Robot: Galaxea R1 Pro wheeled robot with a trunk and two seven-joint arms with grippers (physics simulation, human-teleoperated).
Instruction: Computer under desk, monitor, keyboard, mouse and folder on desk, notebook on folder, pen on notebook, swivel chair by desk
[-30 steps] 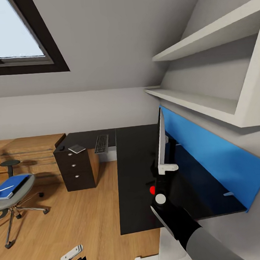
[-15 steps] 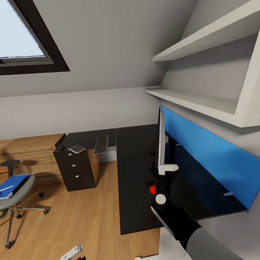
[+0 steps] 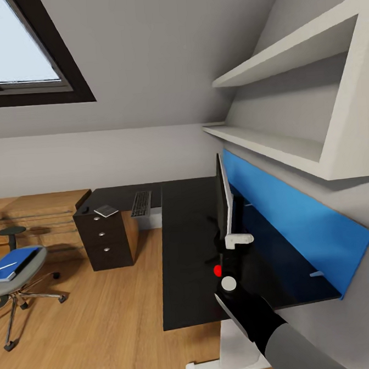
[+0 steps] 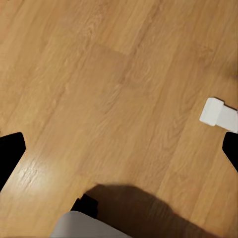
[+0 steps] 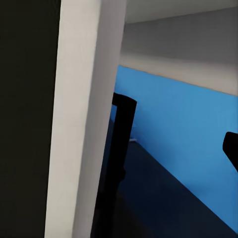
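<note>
The desk has a glossy black top, a bright blue back panel, a white pedestal leg and a dark three-drawer unit with small pale knobs. The monitor shows a black screen and a white edge. The keyboard is grey with black keys. The notebook is grey. The folder is bright blue on the grey seat of the swivel chair. The floor is warm light wood with visible grain. The wall shelves are white.
</note>
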